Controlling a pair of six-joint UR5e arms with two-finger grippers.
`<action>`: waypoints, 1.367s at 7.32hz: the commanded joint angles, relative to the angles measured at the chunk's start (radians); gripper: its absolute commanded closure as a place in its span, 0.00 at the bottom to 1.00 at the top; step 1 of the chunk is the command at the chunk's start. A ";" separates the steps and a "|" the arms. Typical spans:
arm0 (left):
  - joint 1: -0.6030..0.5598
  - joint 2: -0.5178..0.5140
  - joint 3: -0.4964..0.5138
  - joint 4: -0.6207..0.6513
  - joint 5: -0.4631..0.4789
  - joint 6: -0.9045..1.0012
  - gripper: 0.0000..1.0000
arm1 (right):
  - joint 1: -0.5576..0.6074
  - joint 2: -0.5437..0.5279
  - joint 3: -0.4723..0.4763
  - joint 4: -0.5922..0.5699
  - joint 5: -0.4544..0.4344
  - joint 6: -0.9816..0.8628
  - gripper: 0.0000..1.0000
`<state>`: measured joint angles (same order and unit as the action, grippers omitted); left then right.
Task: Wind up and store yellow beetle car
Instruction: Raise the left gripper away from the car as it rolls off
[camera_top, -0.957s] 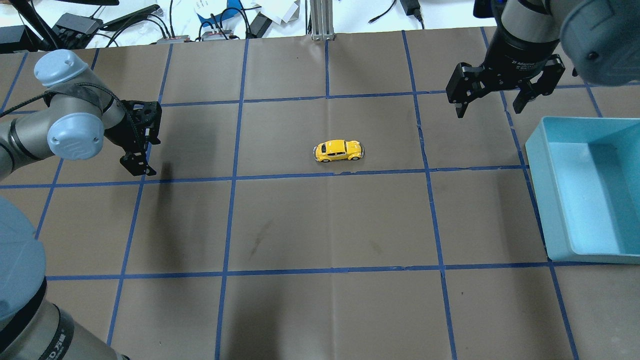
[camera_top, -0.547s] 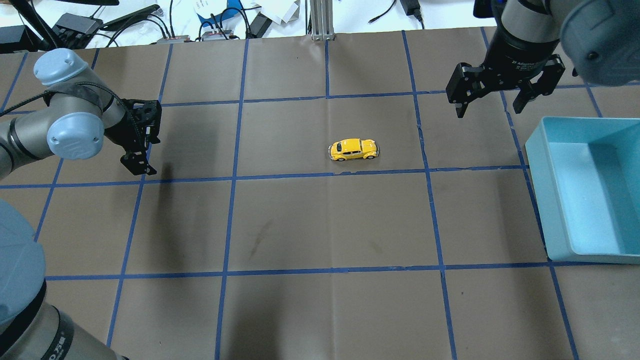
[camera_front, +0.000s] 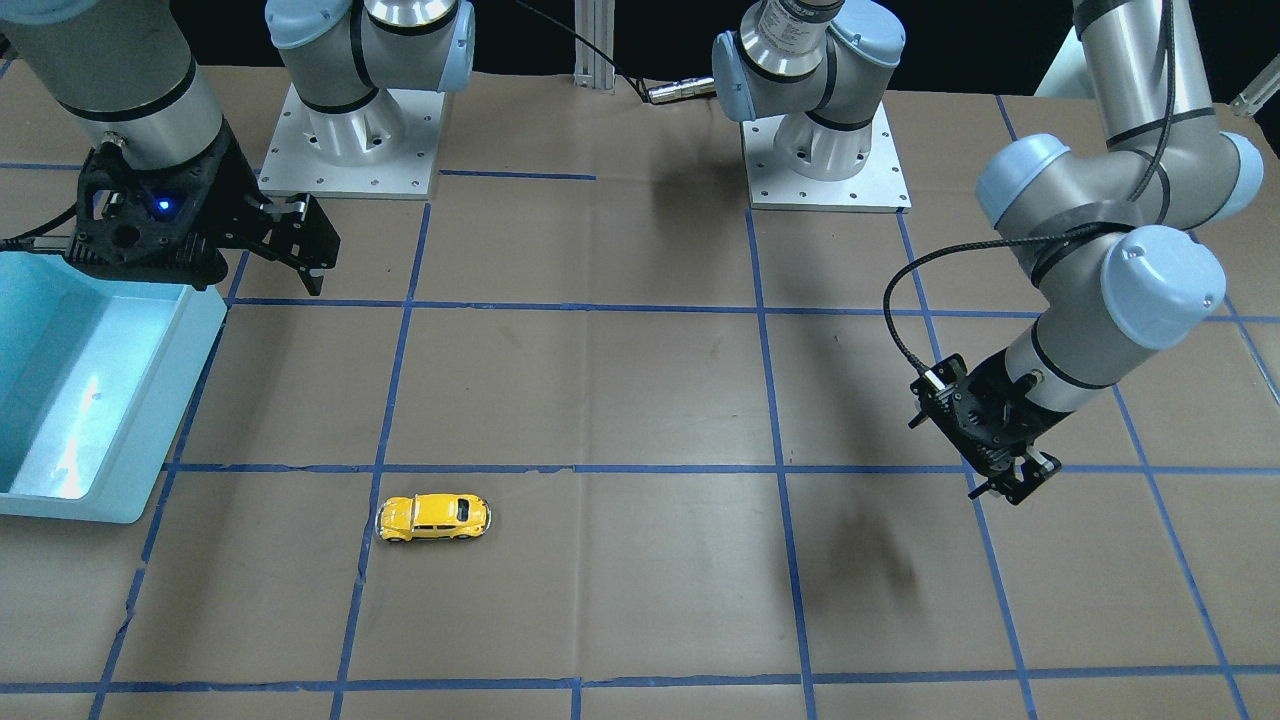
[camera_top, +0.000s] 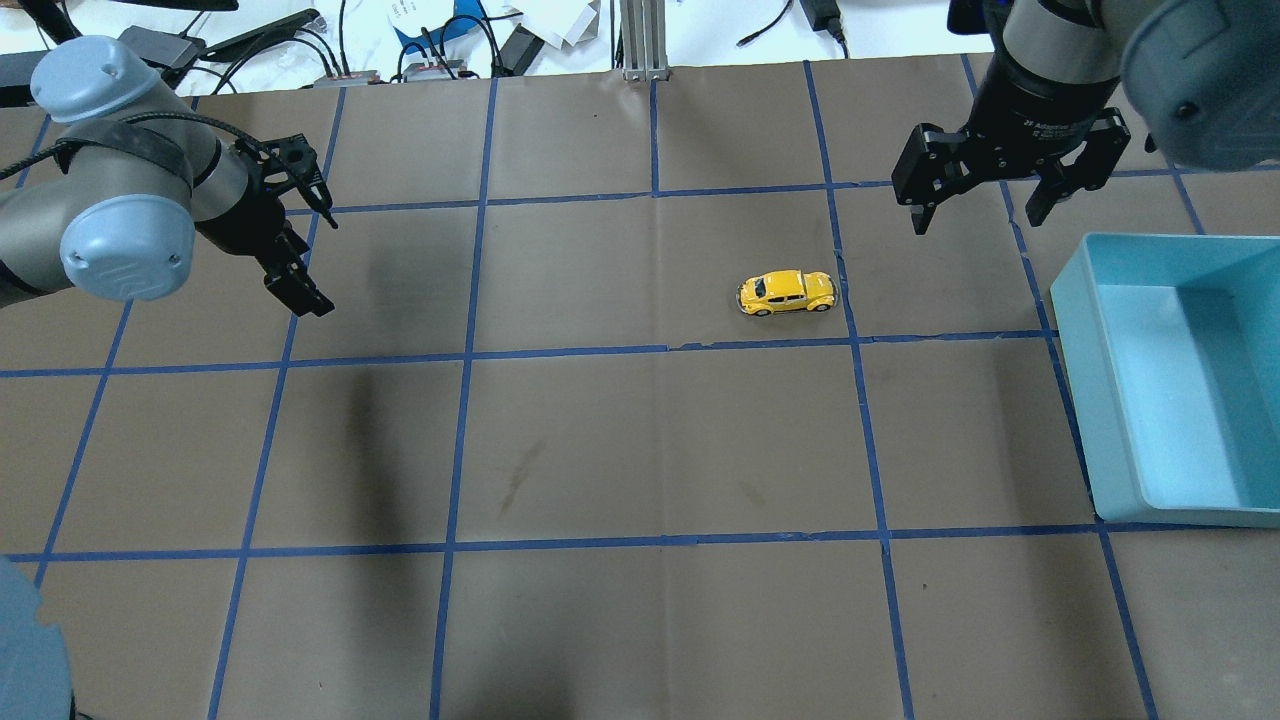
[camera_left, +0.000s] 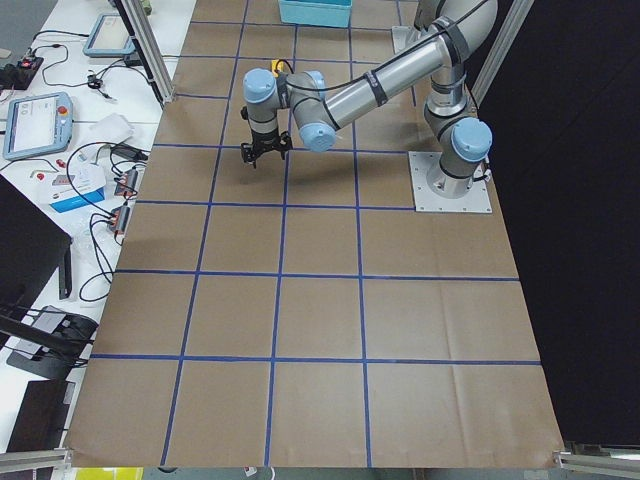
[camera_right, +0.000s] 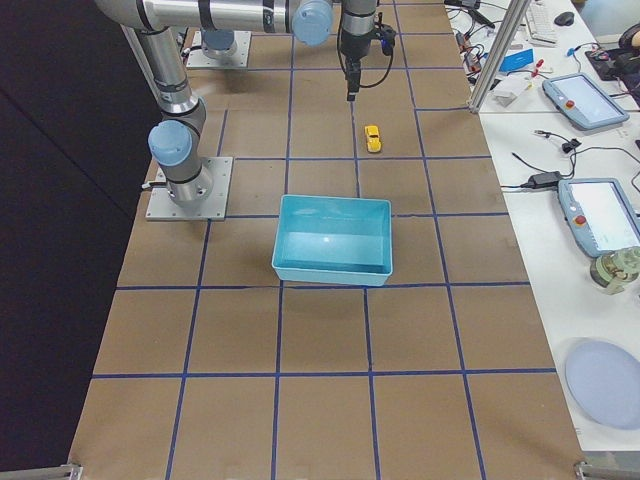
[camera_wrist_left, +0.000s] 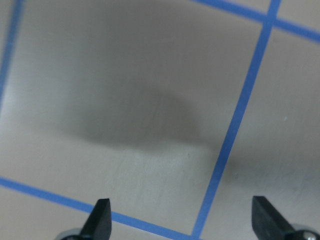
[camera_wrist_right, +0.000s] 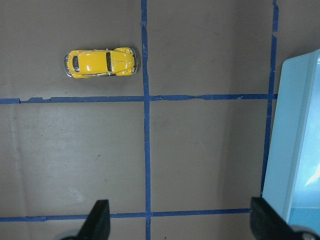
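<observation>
Yellow beetle car (camera_top: 787, 293) sits on its wheels right of centre in the overhead view, just left of a blue tape line (camera_top: 839, 250). Right gripper (camera_top: 975, 215) hovers upper right, jaws wide and empty. Left gripper (camera_top: 322, 265) hangs upper left, also spread open. Teal bin (camera_top: 1075, 350) sits at the right edge.

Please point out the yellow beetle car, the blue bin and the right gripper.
yellow beetle car (camera_top: 787, 291), overhead view, its roof.
blue bin (camera_top: 1090, 400), overhead view, its left wall.
right gripper (camera_top: 977, 224), overhead view, between its fingertips.
</observation>
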<state>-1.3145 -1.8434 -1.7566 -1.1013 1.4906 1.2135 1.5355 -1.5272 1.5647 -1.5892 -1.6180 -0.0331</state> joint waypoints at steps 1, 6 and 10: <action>-0.057 0.070 0.020 -0.058 -0.029 -0.489 0.00 | 0.000 -0.001 0.000 0.000 0.003 0.001 0.00; -0.097 0.236 0.077 -0.239 -0.009 -1.127 0.00 | 0.000 -0.001 -0.005 0.000 0.009 0.001 0.00; -0.196 0.273 0.057 -0.227 0.157 -1.201 0.00 | 0.002 0.002 -0.015 -0.021 0.013 -0.013 0.00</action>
<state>-1.4962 -1.5708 -1.6847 -1.3369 1.6149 0.0345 1.5358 -1.5261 1.5541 -1.5938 -1.6054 -0.0371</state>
